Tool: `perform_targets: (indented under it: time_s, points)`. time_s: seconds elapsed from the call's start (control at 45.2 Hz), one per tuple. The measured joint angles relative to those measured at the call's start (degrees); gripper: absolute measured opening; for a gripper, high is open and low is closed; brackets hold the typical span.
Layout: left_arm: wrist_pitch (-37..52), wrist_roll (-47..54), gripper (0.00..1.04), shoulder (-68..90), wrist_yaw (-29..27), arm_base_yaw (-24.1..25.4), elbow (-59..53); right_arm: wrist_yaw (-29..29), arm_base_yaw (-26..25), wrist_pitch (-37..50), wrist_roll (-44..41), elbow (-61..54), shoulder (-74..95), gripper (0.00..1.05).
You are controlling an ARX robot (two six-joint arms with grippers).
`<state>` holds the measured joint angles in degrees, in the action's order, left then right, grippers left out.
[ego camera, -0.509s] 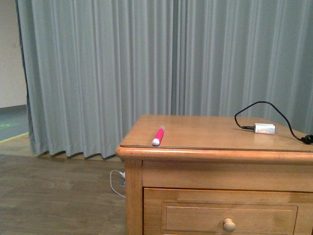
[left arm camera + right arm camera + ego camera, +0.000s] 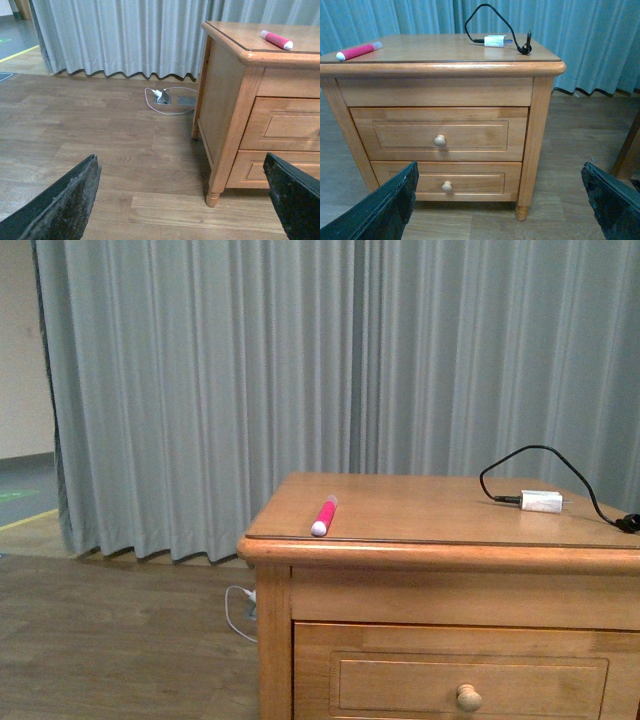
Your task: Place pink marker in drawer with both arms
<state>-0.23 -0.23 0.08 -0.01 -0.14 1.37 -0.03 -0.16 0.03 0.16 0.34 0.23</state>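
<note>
The pink marker [image 2: 324, 516] lies on the cabinet top near its front left corner, white end toward the front edge; it also shows in both wrist views, pink marker [image 2: 276, 40] and pink marker [image 2: 356, 51]. The drawer [image 2: 439, 134] is the upper one, closed, with a round knob [image 2: 439, 140]; part of the drawer [image 2: 450, 680] shows in the front view. My left gripper [image 2: 182, 200] is open, low over the floor beside the cabinet's left side. My right gripper [image 2: 500, 200] is open, facing the cabinet front at a distance. Neither arm appears in the front view.
A white adapter [image 2: 541, 502] with a black cable lies on the cabinet top at the right. The lower drawer [image 2: 447, 182] is closed. A white cable and floor socket [image 2: 162, 96] lie left of the cabinet. Grey curtain [image 2: 300, 370] hangs behind; a dark furniture leg [image 2: 627, 150] stands right.
</note>
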Motion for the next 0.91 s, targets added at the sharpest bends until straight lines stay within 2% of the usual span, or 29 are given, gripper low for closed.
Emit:
perform_targets:
  time_s: [0.31,0.398,0.443,0.598,0.664,0.819,0.908]
  points:
    - [0.0,0.0,0.99,0.0,0.0,0.0,0.0,-0.02,0.0,0.0,0.0,0.0,0.0,0.96]
    - [0.0,0.0,0.99,0.0,0.04,0.0,0.0,-1.95,0.22,-12.11,5.07,5.09,7.87,0.96]
    - [0.0,0.0,0.99,0.0,-0.02,0.0,0.0,-2.01,1.05,-12.24,6.6,6.4,13.03,0.96]
    - [0.0,0.0,0.99,0.0,0.0,0.0,0.0,-1.84,6.71,-0.74,7.87,12.09,33.68,0.96]
    - [0.0,0.0,0.99,0.0,0.0,0.0,0.0,0.59,10.23,6.21,7.58,15.19,44.92,0.96]
    - [0.0,0.0,0.99,0.0,0.0,0.0,0.0,2.4,13.7,15.8,7.76,22.03,62.86,0.96]
    - [0.0,0.0,0.99,0.0,0.0,0.0,0.0,5.7,15.43,21.22,9.53,27.26,75.58,0.96]
